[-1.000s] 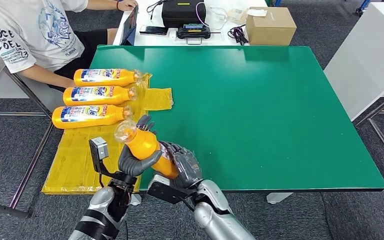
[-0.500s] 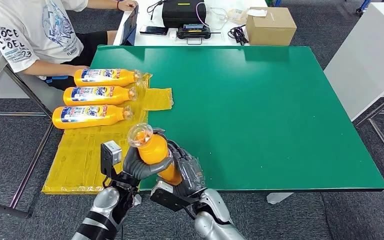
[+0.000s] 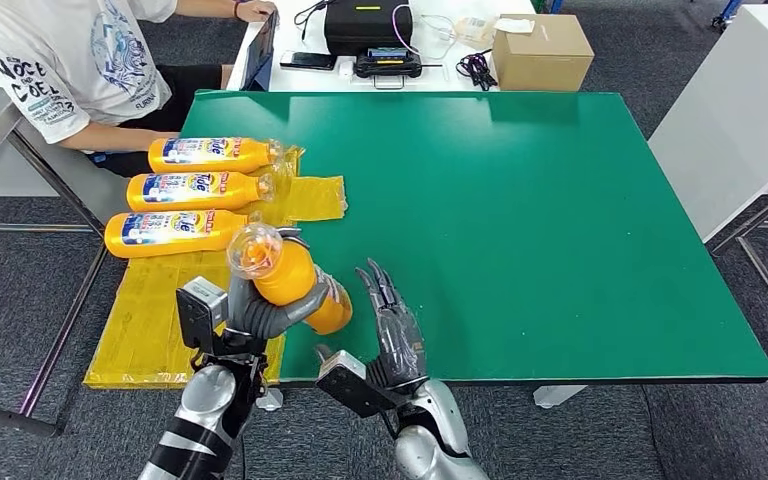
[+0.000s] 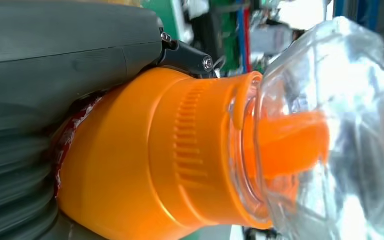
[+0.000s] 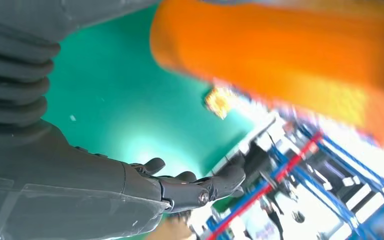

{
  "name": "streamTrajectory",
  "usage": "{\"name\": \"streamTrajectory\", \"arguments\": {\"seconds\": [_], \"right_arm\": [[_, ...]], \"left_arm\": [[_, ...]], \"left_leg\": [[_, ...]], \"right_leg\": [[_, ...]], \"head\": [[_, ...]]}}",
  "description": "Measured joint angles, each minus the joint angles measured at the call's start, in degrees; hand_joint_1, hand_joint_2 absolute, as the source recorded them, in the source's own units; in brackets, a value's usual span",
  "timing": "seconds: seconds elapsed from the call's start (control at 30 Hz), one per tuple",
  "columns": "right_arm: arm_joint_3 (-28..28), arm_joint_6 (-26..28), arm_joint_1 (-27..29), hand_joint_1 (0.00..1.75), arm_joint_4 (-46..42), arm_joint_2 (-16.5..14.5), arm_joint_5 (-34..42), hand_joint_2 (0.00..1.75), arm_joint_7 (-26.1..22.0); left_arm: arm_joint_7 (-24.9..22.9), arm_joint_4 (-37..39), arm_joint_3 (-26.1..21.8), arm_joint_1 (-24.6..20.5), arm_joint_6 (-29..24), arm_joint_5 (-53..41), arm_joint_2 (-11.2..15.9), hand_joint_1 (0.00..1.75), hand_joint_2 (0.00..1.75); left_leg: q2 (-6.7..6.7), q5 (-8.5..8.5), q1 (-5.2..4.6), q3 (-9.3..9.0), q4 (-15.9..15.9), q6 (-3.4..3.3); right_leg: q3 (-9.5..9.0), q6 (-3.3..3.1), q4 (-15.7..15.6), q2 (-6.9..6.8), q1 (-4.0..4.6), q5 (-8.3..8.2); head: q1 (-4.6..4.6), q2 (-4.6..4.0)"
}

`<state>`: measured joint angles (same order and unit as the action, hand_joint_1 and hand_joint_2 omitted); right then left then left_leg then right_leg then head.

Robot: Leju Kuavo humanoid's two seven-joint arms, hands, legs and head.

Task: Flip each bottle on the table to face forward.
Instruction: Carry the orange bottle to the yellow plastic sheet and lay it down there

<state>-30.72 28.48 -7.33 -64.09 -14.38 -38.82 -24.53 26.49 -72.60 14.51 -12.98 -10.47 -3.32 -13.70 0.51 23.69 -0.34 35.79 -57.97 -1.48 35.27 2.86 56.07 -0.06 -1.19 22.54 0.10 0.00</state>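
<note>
My left hand (image 3: 260, 312) grips an orange bottle (image 3: 295, 285) with a clear cap (image 3: 253, 250), held above the table's near left corner, cap pointing up and away. The left wrist view has the same bottle (image 4: 145, 165) and its clear cap (image 4: 330, 135) close up. To the bottle's right, my right hand (image 3: 392, 328) is open with fingers straight and holds nothing; its fingers (image 5: 190, 187) hang over the green table, with the orange bottle (image 5: 290, 65) blurred nearby. Three orange bottles (image 3: 210, 155) (image 3: 195, 190) (image 3: 172, 231) lie label-up on a yellow sheet (image 3: 165, 310).
The green table (image 3: 520, 220) stretches to the right. A person in a white T-shirt (image 3: 70, 60) sits at the far left. A white desk behind holds a black case (image 3: 365, 25), a cardboard box (image 3: 540, 50) and cables. Another white table (image 3: 750, 110) stands at right.
My right hand has let go of the bottle and opened, moving off to the right. My left hand keeps the bottle and has tilted its cap back to the left.
</note>
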Motion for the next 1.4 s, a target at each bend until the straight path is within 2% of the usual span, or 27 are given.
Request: {"name": "streamTrajectory", "arguments": {"seconds": [0.13,0.2,0.3,0.37,0.53,0.67,0.93,1.4], "right_arm": [[0.00,1.30,1.09,0.00,-5.04,0.00,0.78,0.00,-1.22],[-0.13,2.57,1.65,0.00,-8.11,0.00,1.84,0.00,-2.70],[-0.80,5.61,2.28,0.00,-14.10,-0.02,3.97,0.00,-5.33],[-1.36,6.84,2.37,0.00,-17.80,-0.02,4.66,0.00,-5.92],[-2.52,9.08,2.81,0.00,-24.99,0.03,5.68,0.00,-7.29],[-2.62,10.98,4.21,0.00,-30.36,-0.08,7.22,0.00,-11.15],[-2.42,11.18,5.49,0.00,-35.53,-0.15,7.45,0.00,-11.84],[-2.35,11.18,5.77,0.00,-36.87,-0.15,7.45,0.00,-11.84]], "left_arm": [[2.49,-0.85,-0.52,-0.23,-7.55,-6.91,-0.08,1.75,1.75],[3.55,-1.04,-0.58,-0.77,-14.67,-16.41,0.04,1.75,1.75],[2.04,-0.19,-0.84,-2.72,-25.39,-35.07,0.75,1.75,1.75],[1.18,1.08,-1.53,-4.07,-28.50,-43.19,1.26,1.75,1.75],[0.87,5.05,-4.98,-6.52,-29.28,-54.60,1.82,1.75,1.75],[0.17,7.37,-8.19,-7.43,-29.41,-61.56,1.92,1.75,1.75],[0.30,9.62,-11.28,-8.34,-29.58,-62.58,1.97,1.75,1.75],[0.33,10.37,-12.00,-8.47,-29.59,-62.60,1.96,1.75,1.75]], "left_leg": [[0.01,0.00,0.00,0.00,0.00,0.00],[0.02,0.00,0.00,0.01,0.00,0.00],[0.01,-0.01,0.00,0.01,0.00,0.00],[0.00,-0.01,0.00,0.00,0.00,0.00],[-0.01,-0.02,0.01,0.00,0.00,0.00],[0.00,-0.01,0.01,0.01,0.00,0.00],[0.00,0.00,0.00,0.01,0.00,0.01],[0.00,0.00,0.01,0.01,0.00,0.01]], "right_leg": [[0.00,0.00,0.00,0.00,0.00,0.00],[0.00,0.00,0.00,-0.01,0.00,0.00],[0.00,0.00,0.01,0.00,0.00,0.00],[-0.01,0.00,0.01,0.00,0.00,-0.01],[0.00,0.00,0.01,0.00,0.00,-0.01],[0.01,0.00,0.02,0.00,0.00,-0.01],[0.01,-0.01,0.01,0.00,0.00,0.00],[0.02,-0.01,0.01,0.00,0.00,0.00]], "head": [[0.00,0.00],[0.00,0.00],[0.01,0.00],[0.00,0.00],[-0.01,0.00],[0.00,0.00],[0.00,0.00],[0.00,0.00]]}}
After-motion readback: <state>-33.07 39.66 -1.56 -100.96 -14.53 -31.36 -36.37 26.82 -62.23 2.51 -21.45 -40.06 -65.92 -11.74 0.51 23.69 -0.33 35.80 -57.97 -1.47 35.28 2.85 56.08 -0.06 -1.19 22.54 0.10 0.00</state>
